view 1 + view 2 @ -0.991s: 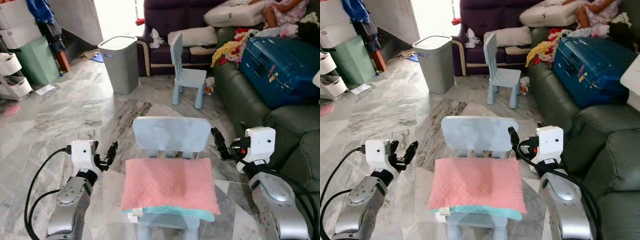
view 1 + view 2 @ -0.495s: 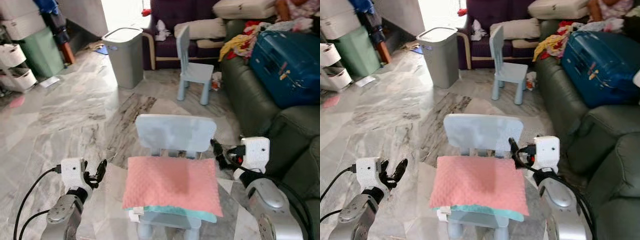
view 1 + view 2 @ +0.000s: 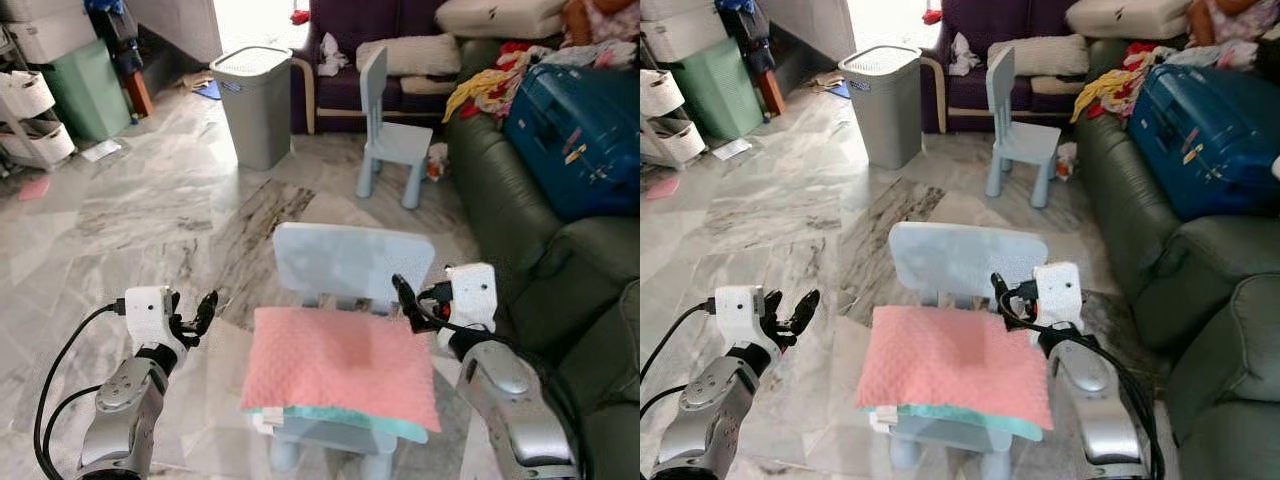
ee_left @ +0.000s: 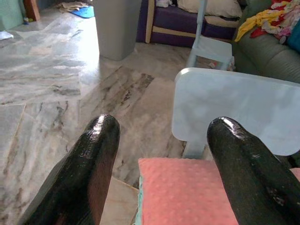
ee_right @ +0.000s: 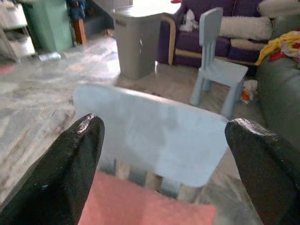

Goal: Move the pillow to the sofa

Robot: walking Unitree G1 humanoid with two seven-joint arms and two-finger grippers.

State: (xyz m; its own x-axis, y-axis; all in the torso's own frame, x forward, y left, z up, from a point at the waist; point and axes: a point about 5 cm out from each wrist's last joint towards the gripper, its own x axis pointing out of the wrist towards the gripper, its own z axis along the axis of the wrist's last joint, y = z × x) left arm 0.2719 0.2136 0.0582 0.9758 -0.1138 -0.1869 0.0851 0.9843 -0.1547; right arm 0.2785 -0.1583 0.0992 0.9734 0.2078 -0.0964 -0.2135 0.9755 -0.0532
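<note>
Left eye view first, and we're looking down at the pink pillow [image 3: 340, 365] lying flat on the seat of a small pale-blue chair [image 3: 350, 262], a teal edge showing along its near side. Our left gripper [image 3: 205, 312] is off to the left of the pillow, over the marble floor [image 3: 150, 220], not touching anything. From the left wrist view we see its two black fingers [image 4: 89, 159] spread wide, with the pillow's corner and the chair back between them but further out. Our right gripper [image 3: 405, 300] is up at the pillow's far right corner, right by the chair back; whether it touches the fabric, we can't tell. The right wrist view has its fingers [image 5: 75, 159] parted wide too, with nothing between them, the chair back framed in the gap. Over on our right sits the dark green sofa [image 3: 500, 200], carrying a blue suitcase [image 3: 575, 130] and loose clothes. Beyond the pillow stand a second small blue chair [image 3: 390, 140] and a grey bin [image 3: 255, 105].
</note>
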